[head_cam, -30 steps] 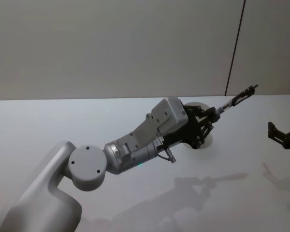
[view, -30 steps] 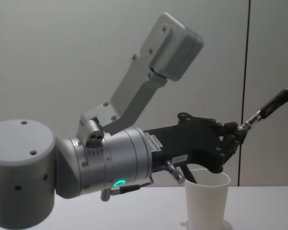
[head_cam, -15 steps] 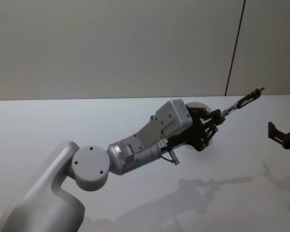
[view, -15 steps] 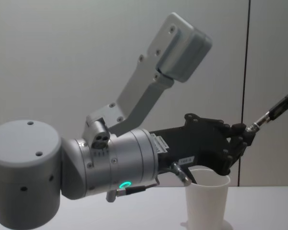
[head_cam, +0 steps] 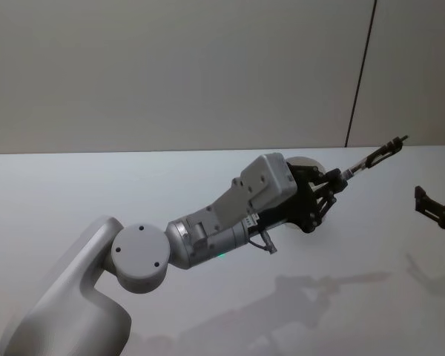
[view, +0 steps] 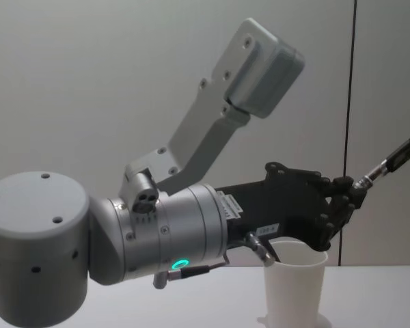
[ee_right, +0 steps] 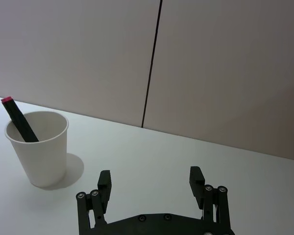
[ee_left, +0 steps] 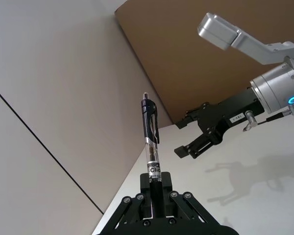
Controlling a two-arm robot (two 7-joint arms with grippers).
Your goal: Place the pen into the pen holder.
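My left gripper (head_cam: 331, 185) is shut on the pen (head_cam: 376, 154), a clear-barrelled pen with a black clip end that points up and to the right. The wrist view shows the pen (ee_left: 151, 142) standing straight out of the shut left gripper (ee_left: 155, 192). The pen holder (head_cam: 304, 162), a white paper cup, stands just behind that gripper and is mostly hidden by it. From the chest the gripper (view: 350, 196) hangs slightly above the cup (view: 294, 287), with the pen (view: 398, 156) off to the cup's right. My right gripper (ee_right: 150, 182) is open, empty and low at the right edge (head_cam: 434, 207).
A dark marker (ee_right: 19, 121) with a red end leans inside the cup (ee_right: 39, 152). The white table (head_cam: 208, 178) runs back to a plain wall with a dark vertical seam (head_cam: 360, 74). My left forearm (head_cam: 222, 215) stretches across the middle of the table.
The left arm has reached slightly farther to the right, carrying the pen with it; the pen now lies a little flatter. The right gripper has barely moved.
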